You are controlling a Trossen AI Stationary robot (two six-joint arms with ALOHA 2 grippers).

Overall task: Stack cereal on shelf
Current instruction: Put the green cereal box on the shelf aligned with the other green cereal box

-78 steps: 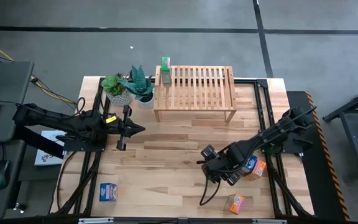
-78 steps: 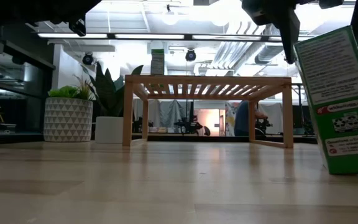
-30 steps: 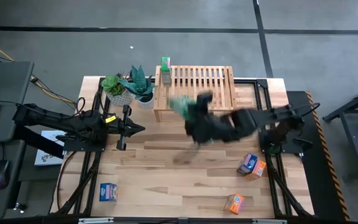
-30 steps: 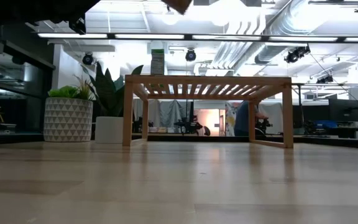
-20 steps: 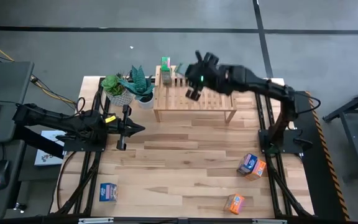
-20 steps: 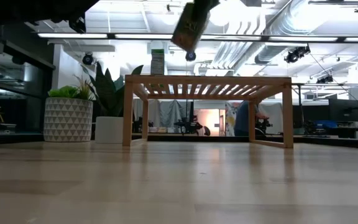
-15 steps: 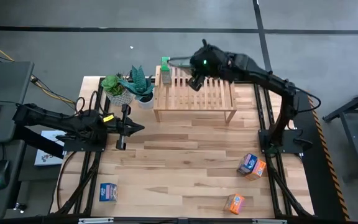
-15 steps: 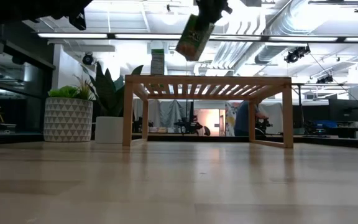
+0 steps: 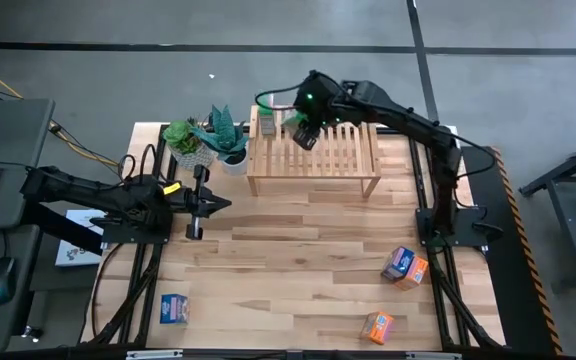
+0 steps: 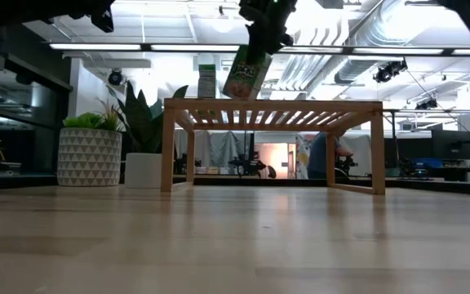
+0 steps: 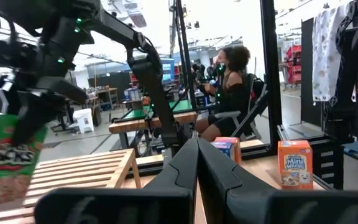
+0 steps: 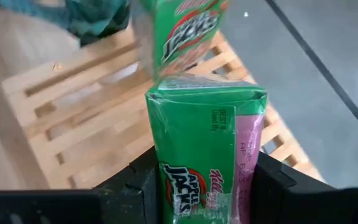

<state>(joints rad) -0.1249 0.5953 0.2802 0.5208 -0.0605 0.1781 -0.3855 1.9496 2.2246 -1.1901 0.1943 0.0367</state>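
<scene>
The left hand (image 9: 218, 205) waits with fingers pressed together over the surface (image 9: 268, 260). Two potted plants (image 9: 206, 140) stand beside the shelf (image 9: 313, 150) (one green box (image 9: 266, 112) already stands there). The right hand (image 9: 303, 122) is clamped on a second green box (image 10: 248, 72), tilted just above the shelf's left end.

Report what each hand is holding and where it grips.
The right hand clamps a green cereal box by its two opposite sides, above the shelf. The left hand holds nothing.
</scene>
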